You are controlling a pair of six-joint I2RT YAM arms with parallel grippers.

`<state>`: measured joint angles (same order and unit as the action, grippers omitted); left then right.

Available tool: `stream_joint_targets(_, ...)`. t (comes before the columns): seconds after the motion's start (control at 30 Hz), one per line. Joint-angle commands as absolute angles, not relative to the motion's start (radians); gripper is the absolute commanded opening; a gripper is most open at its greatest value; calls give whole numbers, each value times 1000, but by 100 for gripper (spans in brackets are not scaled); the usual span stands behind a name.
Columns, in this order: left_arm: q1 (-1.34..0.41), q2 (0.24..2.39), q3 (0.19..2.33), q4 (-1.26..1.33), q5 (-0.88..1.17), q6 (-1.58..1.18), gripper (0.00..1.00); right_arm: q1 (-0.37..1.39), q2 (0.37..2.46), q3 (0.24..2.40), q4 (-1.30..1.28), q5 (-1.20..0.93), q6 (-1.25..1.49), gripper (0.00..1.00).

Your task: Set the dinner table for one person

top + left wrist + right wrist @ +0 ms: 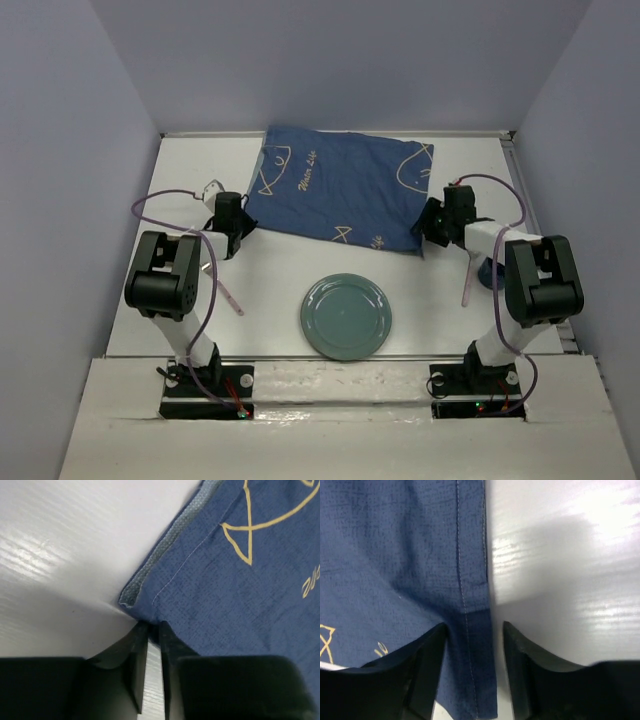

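Observation:
The dinner table [280, 275] is a white top between lavender walls. A dark blue fish-patterned cloth [335, 190] lies spread at its far middle. A green plate [346, 315] sits near the front centre. My left gripper [238, 228] is at the cloth's near left corner; in the left wrist view the gripper [150, 625] has its jaws almost together, pinching that corner of the cloth [225, 580]. My right gripper [428, 225] is at the near right corner; in the right wrist view the gripper [472, 627] is open, straddling the hem of the cloth [410, 555].
A pink utensil [226, 290] lies beside the left arm and another [467, 282] beside the right arm. A dark blue cup [491, 272] stands behind the right arm.

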<state>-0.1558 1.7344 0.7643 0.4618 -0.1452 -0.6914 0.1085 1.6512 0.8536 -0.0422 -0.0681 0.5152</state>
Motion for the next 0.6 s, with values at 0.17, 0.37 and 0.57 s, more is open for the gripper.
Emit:
stream_joint_targets(0.17, -123, 1651, 713, 528, -126, -712, 0, 100, 1724, 928, -12, -68, 519, 0)
stream_joint_targets(0.37, -138, 1495, 488, 595, -117, -741, 0, 91, 1707, 963, -35, 33, 496, 0)
stream_joint_targets(0.57, -146, 1252, 305, 592, -88, -749, 0, 81, 1655, 924, -55, 80, 483, 0)
